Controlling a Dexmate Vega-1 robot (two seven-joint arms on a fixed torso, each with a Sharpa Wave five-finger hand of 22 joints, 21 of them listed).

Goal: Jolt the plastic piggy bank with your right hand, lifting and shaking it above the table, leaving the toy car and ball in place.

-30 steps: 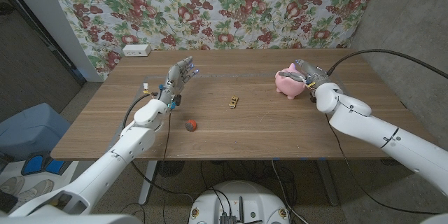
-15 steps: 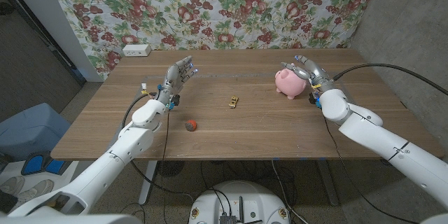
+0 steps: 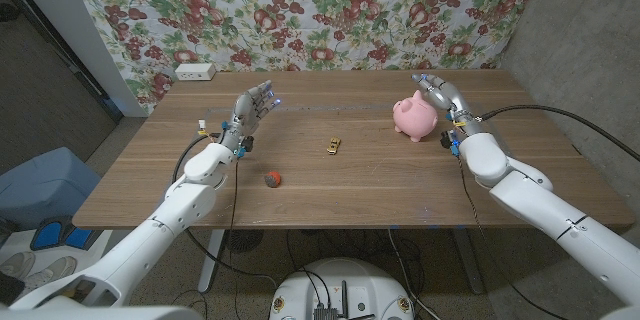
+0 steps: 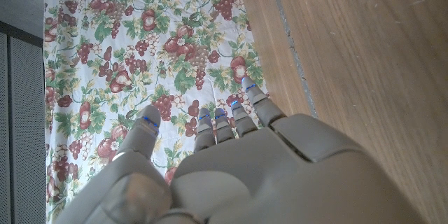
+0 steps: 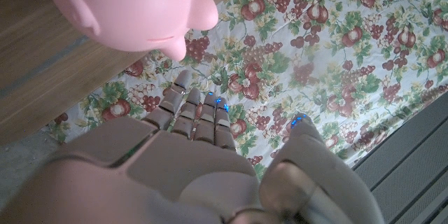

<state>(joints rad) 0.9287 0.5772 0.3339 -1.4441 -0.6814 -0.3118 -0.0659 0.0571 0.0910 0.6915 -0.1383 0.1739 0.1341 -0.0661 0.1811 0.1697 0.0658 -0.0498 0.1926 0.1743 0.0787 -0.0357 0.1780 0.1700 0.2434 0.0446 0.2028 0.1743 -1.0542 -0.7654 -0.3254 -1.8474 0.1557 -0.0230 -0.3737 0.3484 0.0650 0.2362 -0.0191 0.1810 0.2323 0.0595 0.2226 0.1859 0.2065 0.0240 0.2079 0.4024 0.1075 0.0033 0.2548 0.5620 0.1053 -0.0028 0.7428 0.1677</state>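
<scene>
In the head view, the pink plastic piggy bank (image 3: 411, 118) stands on the wooden table (image 3: 340, 185), toward the far right part of the top. The right hand (image 3: 443, 96) is just beside it on the right, fingers spread and raised above the pig's back, holding nothing; whether a fingertip touches the pig I cannot tell. Bare wood lies between the pig and the table's right edge, where the right forearm crosses, and a strip of bare wood lies behind the pig up to the far edge. The yellow toy car (image 3: 333, 145) sits near the middle of the table, well apart from the pig. The red ball (image 3: 271, 177) lies nearer the front edge, left of the car. The left hand (image 3: 254, 108) is held up over the far left part of the table, fingers apart and holding nothing. A white box (image 3: 195, 71) stands at the far left corner against the floral cloth (image 3: 320, 10); any writing on it is too small to read.

In the left wrist view, the left hand (image 4: 238, 161) shows its palm, fingers apart with nothing in them, in front of the cloth and the table's edge.

In the right wrist view, the right hand (image 5: 203, 147) is open and grips nothing. The piggy bank (image 5: 133, 7) sits beyond the fingertips (image 5: 183, 78), close to one of them. No label or writing is readable on the pig.
</scene>
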